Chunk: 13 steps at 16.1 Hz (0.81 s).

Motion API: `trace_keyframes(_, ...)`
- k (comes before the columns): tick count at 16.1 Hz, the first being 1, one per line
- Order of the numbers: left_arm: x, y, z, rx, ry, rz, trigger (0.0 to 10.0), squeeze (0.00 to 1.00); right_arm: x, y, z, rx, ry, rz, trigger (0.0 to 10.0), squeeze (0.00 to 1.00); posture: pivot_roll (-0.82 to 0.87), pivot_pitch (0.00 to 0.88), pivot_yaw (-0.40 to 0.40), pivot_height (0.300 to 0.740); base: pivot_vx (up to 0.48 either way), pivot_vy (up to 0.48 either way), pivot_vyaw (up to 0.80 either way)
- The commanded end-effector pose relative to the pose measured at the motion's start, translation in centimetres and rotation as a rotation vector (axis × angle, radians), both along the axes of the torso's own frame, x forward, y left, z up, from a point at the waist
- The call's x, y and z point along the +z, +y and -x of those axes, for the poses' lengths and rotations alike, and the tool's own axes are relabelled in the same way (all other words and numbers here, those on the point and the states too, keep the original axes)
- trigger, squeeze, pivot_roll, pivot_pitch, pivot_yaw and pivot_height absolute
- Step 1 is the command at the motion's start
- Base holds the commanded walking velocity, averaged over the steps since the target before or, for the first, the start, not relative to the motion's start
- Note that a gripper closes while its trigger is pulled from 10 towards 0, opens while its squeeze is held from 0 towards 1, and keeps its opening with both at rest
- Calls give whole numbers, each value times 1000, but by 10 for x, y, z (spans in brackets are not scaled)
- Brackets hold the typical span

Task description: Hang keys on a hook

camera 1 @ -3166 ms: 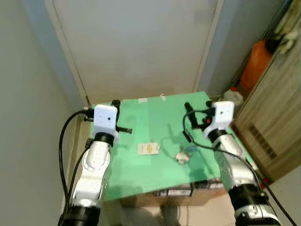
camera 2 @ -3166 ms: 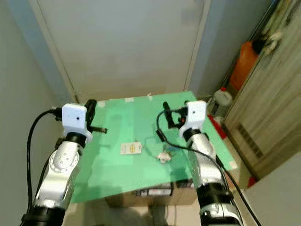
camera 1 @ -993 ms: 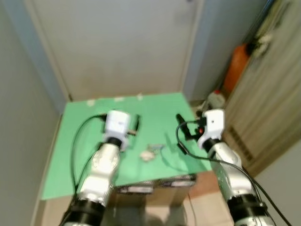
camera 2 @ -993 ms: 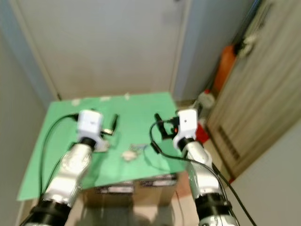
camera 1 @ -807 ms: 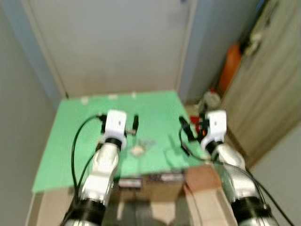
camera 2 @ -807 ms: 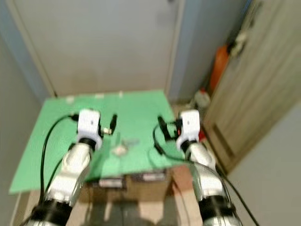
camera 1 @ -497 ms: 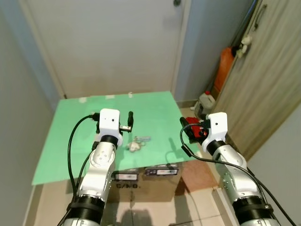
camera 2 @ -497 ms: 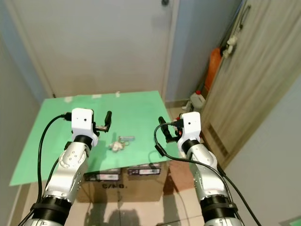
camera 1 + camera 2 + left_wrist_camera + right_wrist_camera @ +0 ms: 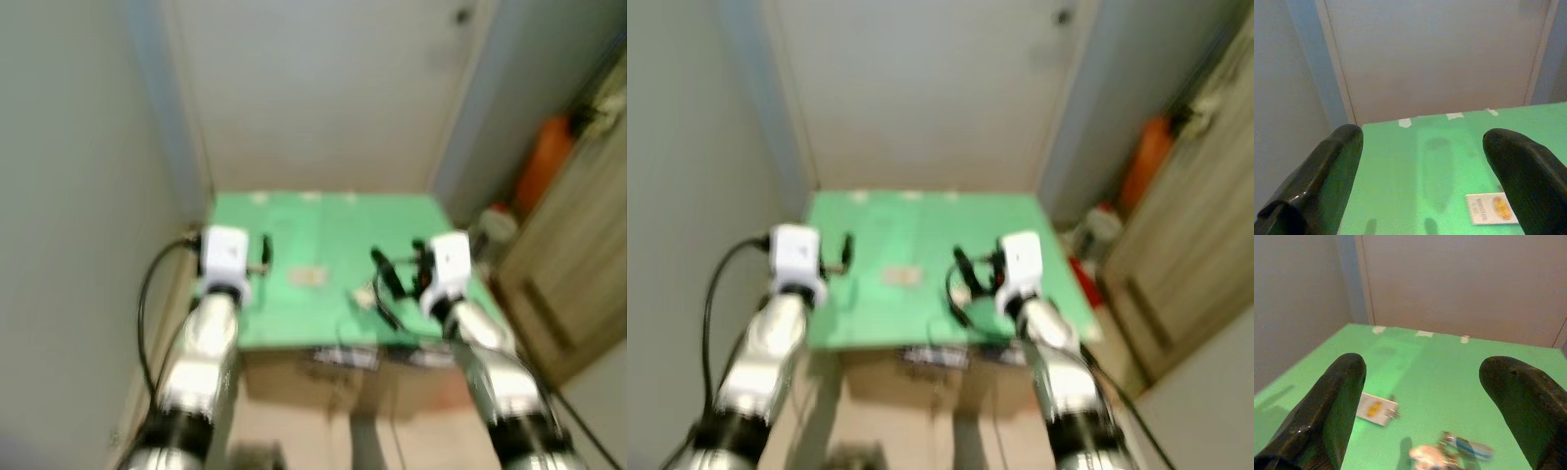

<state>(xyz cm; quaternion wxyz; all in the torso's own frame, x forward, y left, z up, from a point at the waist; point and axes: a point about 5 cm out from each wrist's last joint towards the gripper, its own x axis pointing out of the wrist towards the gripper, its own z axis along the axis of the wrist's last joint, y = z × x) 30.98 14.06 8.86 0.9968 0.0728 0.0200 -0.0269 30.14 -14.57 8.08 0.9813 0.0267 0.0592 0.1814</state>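
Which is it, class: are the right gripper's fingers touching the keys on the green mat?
Apart. The right wrist view shows the keys lying on the green mat between the spread fingers, bare green either side.

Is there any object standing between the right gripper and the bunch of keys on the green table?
Nothing visible does. The right gripper is open above the green table, and the bunch of keys lies on bare green just ahead of its fingers. The small white card lies off to one side, apart from the keys.

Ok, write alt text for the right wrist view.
The right gripper hangs open above a green tabletop, with a bunch of keys lying between its two black fingers. A white card lies beside the keys, and a pale door stands behind the table.
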Motion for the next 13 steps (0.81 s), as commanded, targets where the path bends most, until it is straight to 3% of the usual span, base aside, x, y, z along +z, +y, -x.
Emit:
trace_keyframes(1,3,-2,-4,-29,-7,-16,10000,0,2,-1,0,0,-7,5,10000,0,10,0,-29,740,330,0,0)
trace_keyframes(9,2,-8,-10,-89,22,-62,10000,0,5,2,0,7,-26,-8,10000,0,6,0,-23,740,479,0,0)
trace_keyframes(11,2,-7,-10,-85,28,-43,10000,0,4,3,0,12,-20,4,10000,0,7,0,-21,740,480,0,-666)
trace_keyframes(13,1,-9,-10,-99,32,-46,10000,0,4,2,0,1,-24,6,10000,0,6,0,-19,740,480,0,0)
